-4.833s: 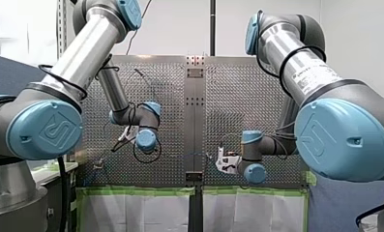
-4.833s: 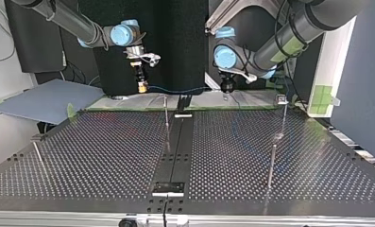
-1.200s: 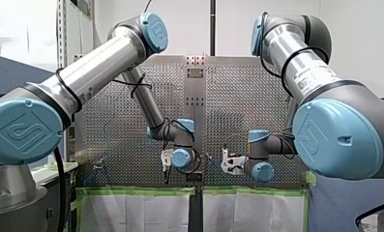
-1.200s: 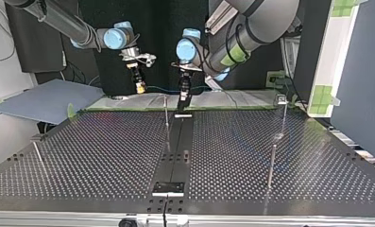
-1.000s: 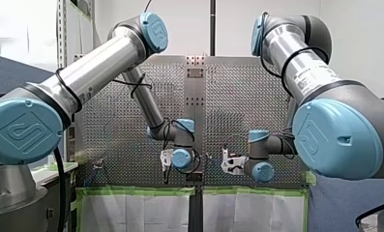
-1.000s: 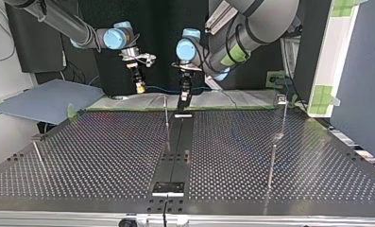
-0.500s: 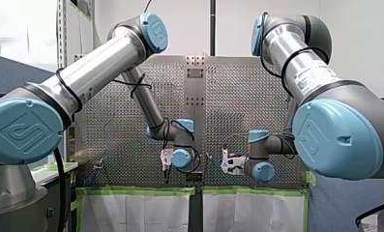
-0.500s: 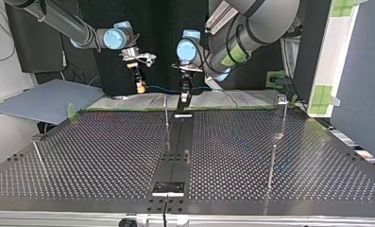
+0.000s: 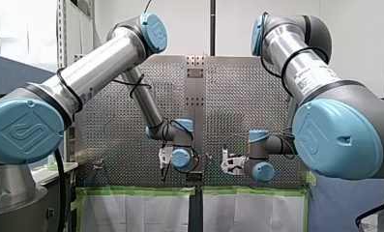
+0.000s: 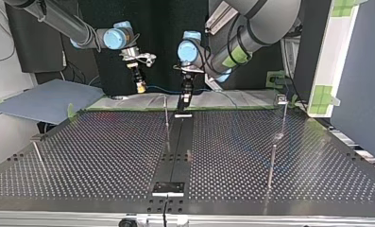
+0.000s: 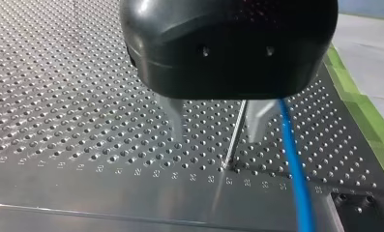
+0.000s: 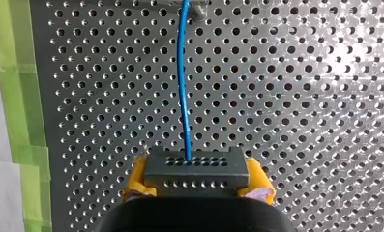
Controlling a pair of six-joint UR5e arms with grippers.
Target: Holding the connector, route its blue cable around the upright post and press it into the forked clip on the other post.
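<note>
Front view: perforated table (image 9: 122, 121) edged in green tape (image 9: 136, 191), plain white wall behind. Top view: grey sheet (image 10: 48, 99) sits at the view's ten o'clock. Left wrist view: my left gripper (image 11: 217, 118) gapes wide around a skinny post (image 11: 234, 137), blue cable (image 11: 293, 164) just beside. Right wrist view: my right gripper (image 12: 197, 178) has its yellow pads (image 12: 138, 176) pinching the connector (image 12: 197, 166).

One connector (image 12: 195, 169), one blue cable (image 12: 182, 87), two arms (image 9: 97, 63) and (in the top view) four upright posts (image 10: 166, 124).

White wall (image 9: 354, 29), perforated table (image 10: 105, 156) — green tape (image 9: 131, 191) edging
</note>
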